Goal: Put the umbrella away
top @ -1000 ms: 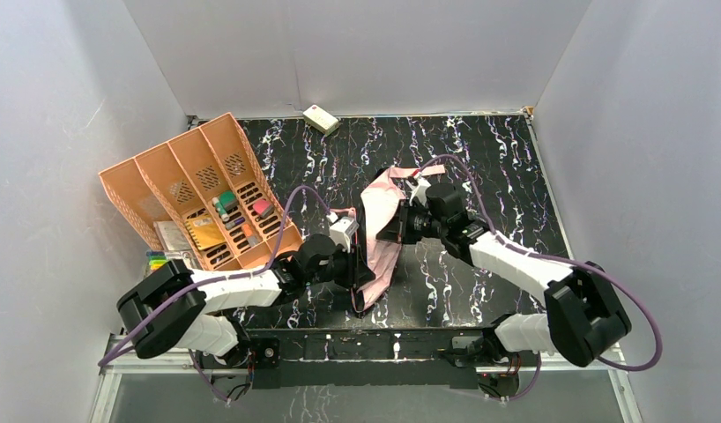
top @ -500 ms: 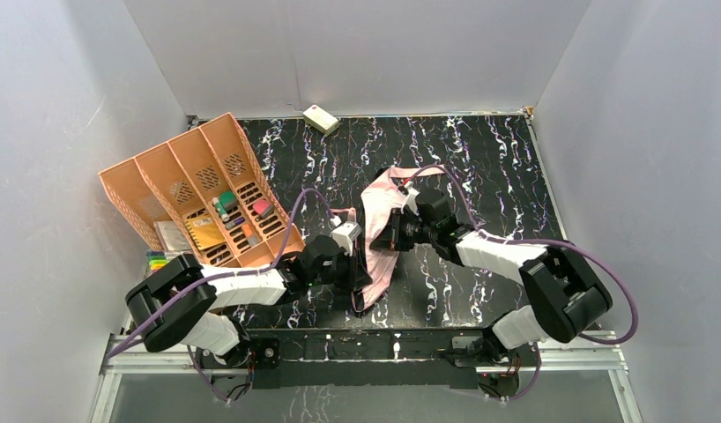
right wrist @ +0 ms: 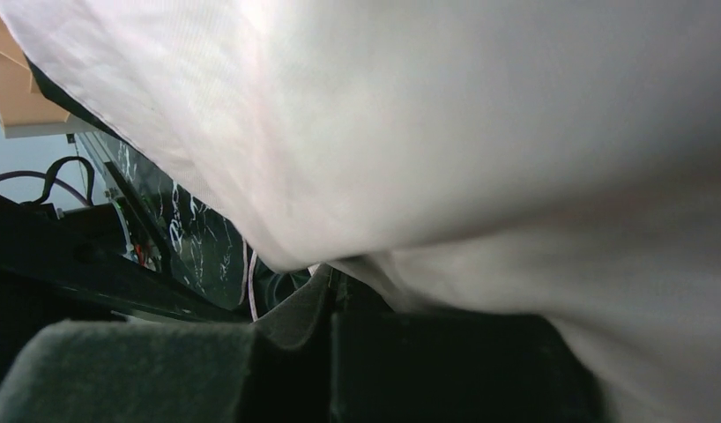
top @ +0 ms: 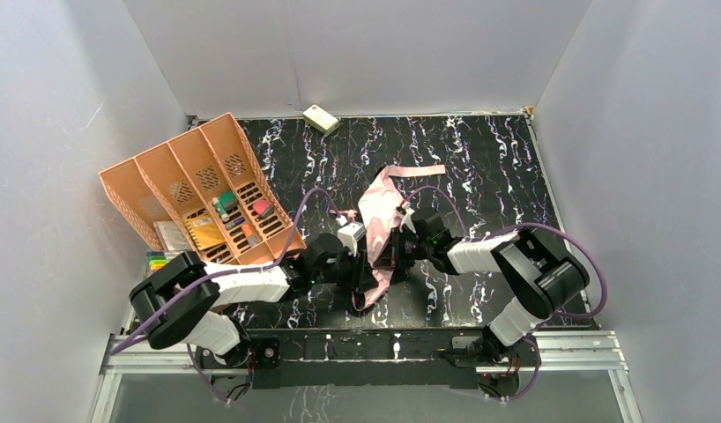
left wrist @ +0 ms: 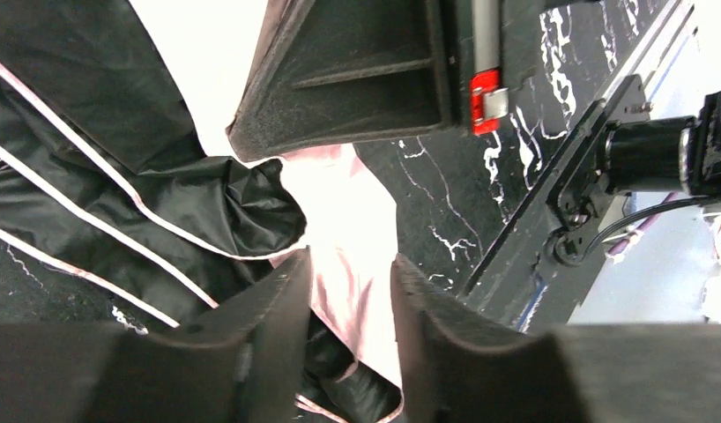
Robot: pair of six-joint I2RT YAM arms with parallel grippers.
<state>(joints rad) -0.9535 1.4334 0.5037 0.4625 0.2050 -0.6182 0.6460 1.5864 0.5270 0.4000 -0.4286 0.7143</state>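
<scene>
The umbrella (top: 375, 207) lies crumpled mid-table, shiny pink side up, with black folds at its near end and a pink strip (top: 423, 169) flat toward the back. My right gripper (top: 390, 249) presses into its right side. In the right wrist view its jaws (right wrist: 332, 291) are together, with pale pink fabric (right wrist: 445, 132) draped over and running into them. My left gripper (top: 364, 269) is at the umbrella's near left. In the left wrist view its fingers (left wrist: 350, 273) stand narrowly apart, with pink fabric (left wrist: 353, 238) showing between them and black fabric (left wrist: 119, 176) to the left.
An orange compartment organizer (top: 198, 189) with small items stands at the left, with coloured items (top: 159, 260) beside its near corner. A small cream box (top: 320, 118) lies by the back wall. Grey walls enclose three sides. The metal front rail (top: 366, 339) runs along the near edge.
My right gripper has moved down and slightly toward the near edge, pulling the pink fabric fold with it and leaving the strip flat behind. The left gripper has barely shifted.
</scene>
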